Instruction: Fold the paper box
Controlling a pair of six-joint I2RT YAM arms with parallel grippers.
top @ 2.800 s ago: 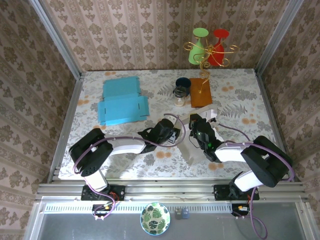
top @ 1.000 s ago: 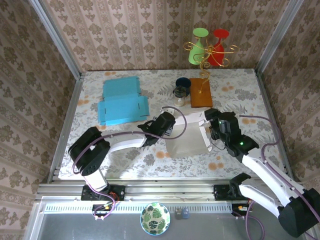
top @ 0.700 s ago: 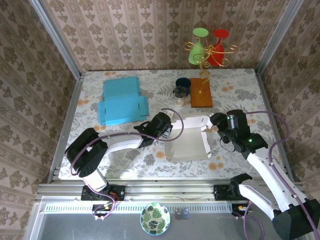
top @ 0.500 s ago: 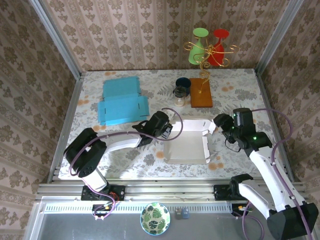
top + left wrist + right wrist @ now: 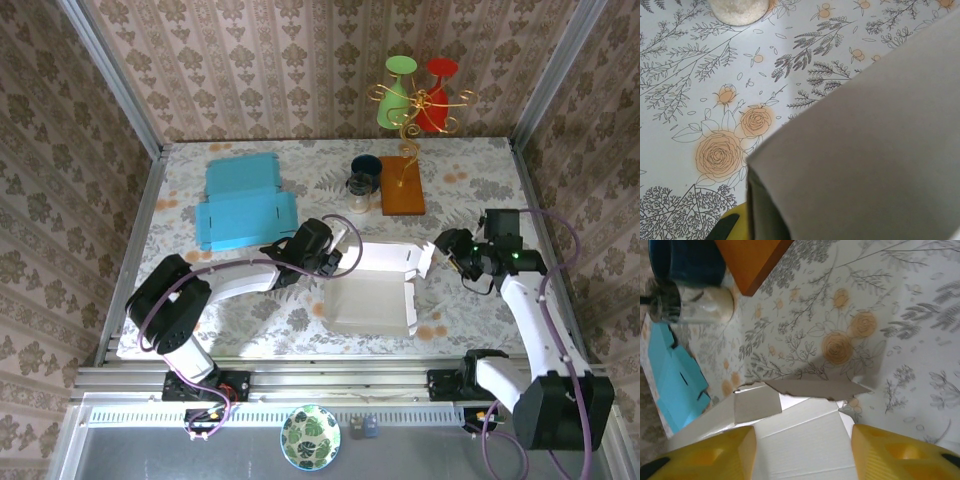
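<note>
Pinching the white paper box (image 5: pixel 372 295) by its upper-left wall, left hand (image 5: pixel 333 252) is closed to anchor it mid-frame on the counter (image 5: pixel 470 190); right hand (image 5: pixel 448 252) sits right of the raised flap (image 5: pixel 425 258), spread open, empty, likely lined up to fold it.

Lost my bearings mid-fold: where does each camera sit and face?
Top external: above, behind the bases, looking down on the table; left arm, right arm show.
Left wrist: on its arm, close against the white box; one finger shows.
Right wrist: on its arm, facing the box's flap; both fingers show.
All share the box.
</note>
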